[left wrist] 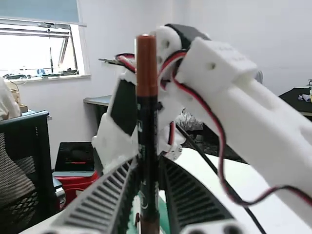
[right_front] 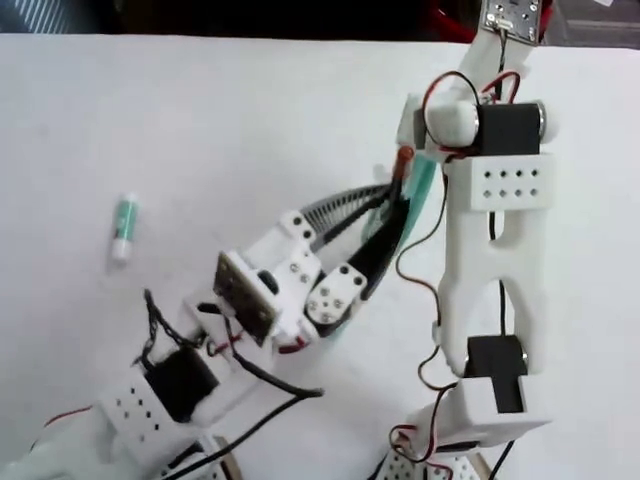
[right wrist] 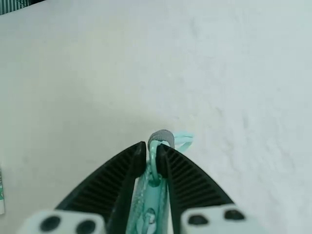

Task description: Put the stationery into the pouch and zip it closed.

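My left gripper (right_front: 388, 196) (left wrist: 146, 171) is shut on a black pen with brown ends (right_front: 402, 162) (left wrist: 146, 112), which stands straight up between its ribbed fingers. The pen's upper end is right beside the teal pouch (right_front: 421, 180). My right gripper (right_front: 412, 133) (right wrist: 152, 149) is shut on the pouch's top edge (right wrist: 151, 195), holding it up off the table, with a light teal pull (right wrist: 183, 140) sticking out past the fingertips. A green-and-white glue stick (right_front: 124, 226) (right wrist: 1, 195) lies on the table, far to the left of both grippers.
The white table (right_front: 220, 120) is bare around the glue stick and toward the back. The right arm (right_front: 495, 250) (left wrist: 234, 92) stands close beside the left gripper. Loose cables (right_front: 270, 385) trail near the front edge.
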Motion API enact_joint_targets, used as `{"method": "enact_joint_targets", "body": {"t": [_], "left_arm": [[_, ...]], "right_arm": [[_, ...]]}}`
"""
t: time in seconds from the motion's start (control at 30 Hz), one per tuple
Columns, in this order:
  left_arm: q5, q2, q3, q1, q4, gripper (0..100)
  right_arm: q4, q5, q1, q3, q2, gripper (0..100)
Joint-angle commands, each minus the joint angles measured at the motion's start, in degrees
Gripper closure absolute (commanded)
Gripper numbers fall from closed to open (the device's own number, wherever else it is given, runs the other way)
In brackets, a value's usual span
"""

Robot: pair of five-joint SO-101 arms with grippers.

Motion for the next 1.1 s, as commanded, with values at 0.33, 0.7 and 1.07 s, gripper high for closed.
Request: {"method": "enact_joint_targets", "body": {"t": [0.33,0.7,1.07], "left_arm": [[0.79,0.13,5.19,-9.36,-0.97,80],[0.88,-5.32,-1.32,-13.14,14.42,75],[-5.45,-6.55,-27.08,-45.76,48.88,72]], "right_arm": [[0.31,0.0,-0.57,-0.53,-1.27,97.5],[-1.01,-2.37,-3.82,-0.44,-0.75,97.5],[0.31,-2.37,-2.68,-0.09,-0.92,97.5]]}}
